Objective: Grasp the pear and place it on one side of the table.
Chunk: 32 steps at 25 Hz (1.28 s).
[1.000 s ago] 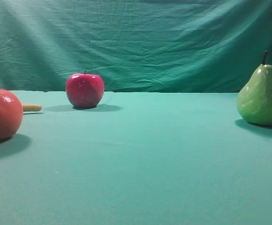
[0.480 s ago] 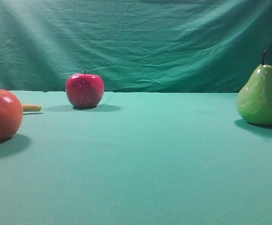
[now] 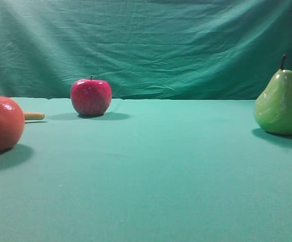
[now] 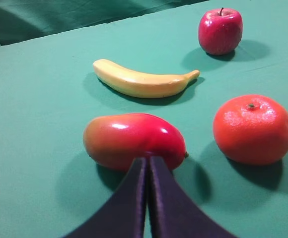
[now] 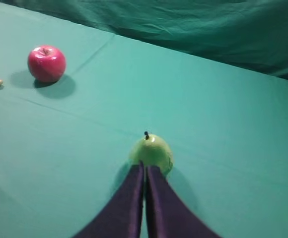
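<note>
The yellow-green pear (image 3: 281, 103) with a dark stem stands upright at the right edge of the teal table (image 3: 151, 171). In the right wrist view the pear (image 5: 151, 151) sits just beyond my right gripper (image 5: 144, 167), which is shut and empty, its dark fingers pressed together above the near side of the pear. My left gripper (image 4: 147, 161) is shut and empty, with its tips in front of a red-orange mango (image 4: 134, 140). Neither gripper shows in the exterior view.
A red apple (image 3: 90, 97) stands at the back left, also seen in the left wrist view (image 4: 220, 30) and the right wrist view (image 5: 46, 63). A big orange-red round fruit (image 3: 2, 123) lies at the left edge. A banana (image 4: 144, 83) lies behind the mango. A wrinkled green curtain (image 3: 146, 45) hangs behind.
</note>
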Each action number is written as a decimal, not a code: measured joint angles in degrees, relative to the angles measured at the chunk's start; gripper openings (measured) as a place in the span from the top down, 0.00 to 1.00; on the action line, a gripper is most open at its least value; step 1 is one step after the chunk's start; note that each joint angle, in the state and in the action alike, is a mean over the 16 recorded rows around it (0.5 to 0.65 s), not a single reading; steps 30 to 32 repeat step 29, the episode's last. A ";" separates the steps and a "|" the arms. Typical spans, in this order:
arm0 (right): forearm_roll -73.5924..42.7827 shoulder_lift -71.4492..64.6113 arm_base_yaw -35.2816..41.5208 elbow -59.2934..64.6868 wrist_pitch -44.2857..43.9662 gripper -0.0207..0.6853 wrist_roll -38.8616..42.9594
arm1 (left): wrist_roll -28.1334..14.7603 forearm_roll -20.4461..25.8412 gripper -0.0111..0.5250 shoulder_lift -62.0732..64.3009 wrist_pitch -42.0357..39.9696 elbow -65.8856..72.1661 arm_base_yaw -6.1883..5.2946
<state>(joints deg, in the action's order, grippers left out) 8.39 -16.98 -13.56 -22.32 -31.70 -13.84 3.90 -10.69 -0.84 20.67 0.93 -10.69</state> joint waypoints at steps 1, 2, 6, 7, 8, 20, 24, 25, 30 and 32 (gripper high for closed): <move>-0.25 1.05 0.63 2.57 2.07 0.97 -0.06 | 0.00 0.00 0.98 0.00 0.00 0.00 0.00; -0.50 2.19 1.32 5.13 4.05 0.97 -0.08 | 0.00 0.00 0.98 0.00 0.00 0.00 0.00; -1.14 7.43 4.45 14.18 10.22 0.97 0.01 | 0.00 0.00 0.98 0.00 0.00 0.00 0.00; -1.21 8.72 5.28 15.98 11.07 0.97 0.08 | 0.00 0.00 0.98 0.00 0.00 0.00 0.00; -1.26 9.94 6.10 17.56 11.67 0.97 0.15 | 0.00 0.00 0.98 0.00 0.00 0.00 0.00; -1.46 17.51 11.23 23.82 9.89 0.97 1.37 | 0.00 0.00 0.98 0.00 0.00 0.00 0.00; -1.48 17.61 11.40 23.82 9.44 0.97 1.58 | 0.00 0.00 0.98 0.00 0.00 0.00 0.00; -1.48 17.61 11.40 23.82 9.43 0.97 1.60 | 0.00 0.00 0.98 0.00 0.00 0.00 0.00; -1.48 17.61 11.40 23.82 9.42 0.97 1.63 | 0.00 0.00 0.98 0.00 0.00 0.00 0.00; -1.48 17.61 11.40 23.82 9.42 0.97 1.63 | 0.00 0.00 0.98 0.00 0.00 0.00 0.00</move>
